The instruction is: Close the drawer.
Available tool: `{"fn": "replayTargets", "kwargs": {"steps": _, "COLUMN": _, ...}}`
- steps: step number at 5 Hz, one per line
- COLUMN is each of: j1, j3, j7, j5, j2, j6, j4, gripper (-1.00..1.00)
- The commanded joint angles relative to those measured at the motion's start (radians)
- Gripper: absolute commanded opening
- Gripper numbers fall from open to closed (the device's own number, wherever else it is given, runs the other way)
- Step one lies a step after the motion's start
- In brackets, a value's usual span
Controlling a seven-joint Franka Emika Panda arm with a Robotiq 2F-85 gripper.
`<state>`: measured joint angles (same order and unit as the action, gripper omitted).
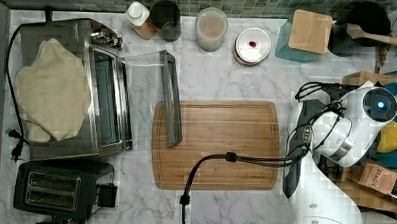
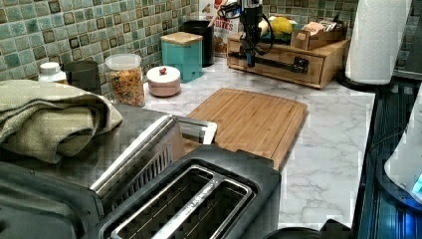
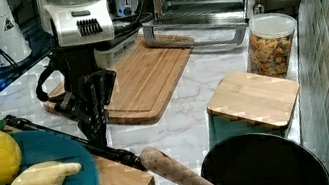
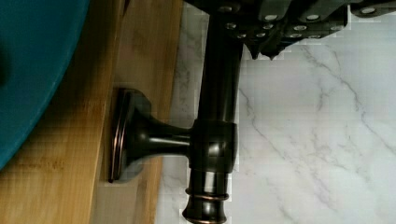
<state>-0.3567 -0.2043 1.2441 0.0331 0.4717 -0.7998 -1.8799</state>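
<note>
The arm points its hand [image 3: 97, 129] straight down, apparently closed on the drawer [image 2: 278, 62] handle [image 4: 217, 107].

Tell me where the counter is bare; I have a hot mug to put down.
Bare marble lies between the cutting board and the paper towel roll. The cutting board is mostly bare too. The back wall is crowded: jars, teal container.

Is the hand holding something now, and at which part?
The hand sits on the drawer's dark bar handle, near one end; whether it grips cannot be told.
</note>
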Motion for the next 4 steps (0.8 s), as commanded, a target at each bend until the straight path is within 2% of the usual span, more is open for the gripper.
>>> {"fn": "replayTargets", "kwargs": {"steps": 1, "j1": -0.164, "j3": -0.15, "j7": 0.039, "j5": 0.036, "j2": 0.042, "j6": -0.032, "j4": 0.064, "gripper": -1.0}}
{"fn": "replayTargets", "kwargs": {"steps": 3, "j1": -0.179, "j3": -0.134, "j7": 0.032, "j5": 0.048, "j2": 0.04, "j6": -0.032, "j4": 0.064, "gripper": -1.0}}
{"fn": "replayTargets", "kwargs": {"steps": 4, "j1": -0.164, "j3": -0.15, "j7": 0.039, "j5": 0.036, "j2": 0.042, "j6": -0.032, "j4": 0.064, "gripper": -1.0}}
